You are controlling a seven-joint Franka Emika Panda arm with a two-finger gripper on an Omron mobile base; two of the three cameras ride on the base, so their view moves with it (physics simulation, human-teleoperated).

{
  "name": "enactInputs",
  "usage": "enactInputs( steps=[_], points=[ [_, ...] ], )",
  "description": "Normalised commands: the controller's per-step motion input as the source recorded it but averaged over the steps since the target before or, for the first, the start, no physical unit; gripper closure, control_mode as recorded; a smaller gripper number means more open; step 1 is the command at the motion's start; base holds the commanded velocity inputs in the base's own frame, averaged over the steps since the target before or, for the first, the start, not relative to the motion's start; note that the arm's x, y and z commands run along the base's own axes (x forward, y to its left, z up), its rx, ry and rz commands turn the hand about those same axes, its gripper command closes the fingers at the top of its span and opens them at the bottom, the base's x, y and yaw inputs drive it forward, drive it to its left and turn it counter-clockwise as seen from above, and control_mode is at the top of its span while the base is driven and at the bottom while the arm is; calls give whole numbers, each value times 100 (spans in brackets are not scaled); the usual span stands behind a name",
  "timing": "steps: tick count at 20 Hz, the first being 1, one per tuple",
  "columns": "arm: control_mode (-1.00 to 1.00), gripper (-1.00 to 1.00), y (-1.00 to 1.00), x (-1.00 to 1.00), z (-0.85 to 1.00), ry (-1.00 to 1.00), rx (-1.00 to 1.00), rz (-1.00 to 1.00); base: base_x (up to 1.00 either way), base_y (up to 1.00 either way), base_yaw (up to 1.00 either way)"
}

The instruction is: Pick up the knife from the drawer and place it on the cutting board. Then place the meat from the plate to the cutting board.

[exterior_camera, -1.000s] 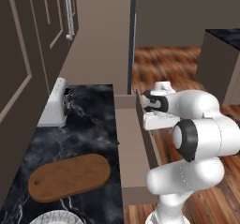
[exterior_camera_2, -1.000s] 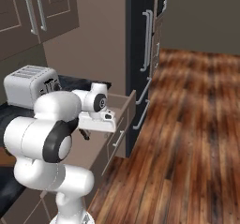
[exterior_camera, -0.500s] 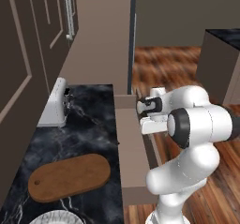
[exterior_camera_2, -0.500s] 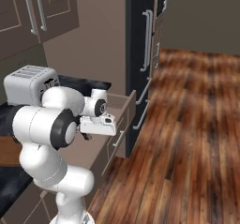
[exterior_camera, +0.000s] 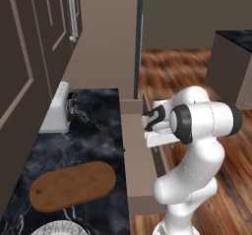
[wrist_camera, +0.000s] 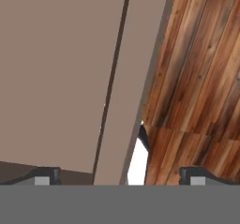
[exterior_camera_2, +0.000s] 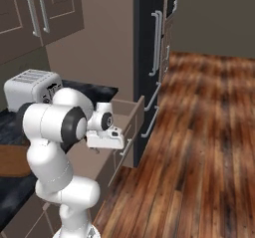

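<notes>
Wooden flooring and black marble counter frame your open drawer (exterior_camera: pixel 140 165), its tan floor bare where visible; the knife cannot be made out. Your fingertips (wrist_camera: pixel 44 175) stand spread wide, gripping nothing, gripper (wrist_camera: pixel 119 178) poised over the drawer's front edge, arm folded tight, cutting board (exterior_camera: pixel 73 185) waiting unloaded.
</notes>
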Motion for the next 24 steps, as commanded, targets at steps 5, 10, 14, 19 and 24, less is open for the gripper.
enactInputs(
  steps=[5, 10, 14, 19, 24],
  points=[
    [-100, -100, 0, 2, -40, 0, -4, 1, 0, 0, 0],
    [-100, -100, 0, 0, -36, 0, -1, 3, 0, 0, 0],
    [-100, -100, -18, 0, -27, 0, 1, 7, 0, 0, 0],
    [-100, -100, -66, -27, -12, -5, 11, 13, 0, 0, 0],
    [-100, -100, -98, -47, -9, -7, 6, 10, 0, 0, 0]
  ],
)
